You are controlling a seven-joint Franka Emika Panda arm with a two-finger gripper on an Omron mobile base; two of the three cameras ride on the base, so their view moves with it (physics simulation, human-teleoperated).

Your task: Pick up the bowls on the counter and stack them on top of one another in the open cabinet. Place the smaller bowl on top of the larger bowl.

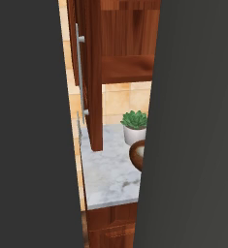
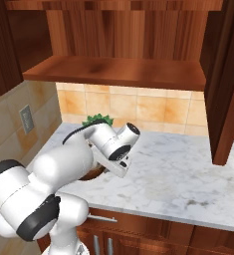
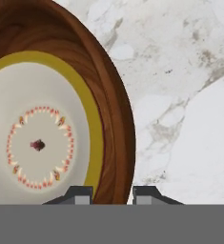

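The claw (image 3: 112, 194) is reaching down over the rim of a brown bowl (image 3: 46, 124), and in the hand view its two dark fingertips (image 3: 81, 194) are straddling that rim, one inside and one outside, looking clamped on the wall of the bowl. That view is also showing what the others are not: a smaller cream bowl inside the brown one, with a mustard rim and a small circle of red dots round a dark speck. Just to the outer side of the claw, the veined marble tabletop (image 3: 180, 95) is lying bare.

From the right base view the white arm (image 2: 108, 142) is bending low over the tabletop (image 2: 188, 174), covering the bowl except for a dark sliver under the wrist; a green succulent (image 2: 98, 119) is peeking out just behind it. Above and beyond, the open cabinet (image 2: 118, 69) is showing its wooden shelf.

The left base view, mostly blocked by dark panels, is catching the bowl's edge (image 1: 137, 155) beside the white-potted succulent (image 1: 134, 127), and the cabinet door (image 1: 93, 72) with its silver bar handle (image 1: 80, 72).
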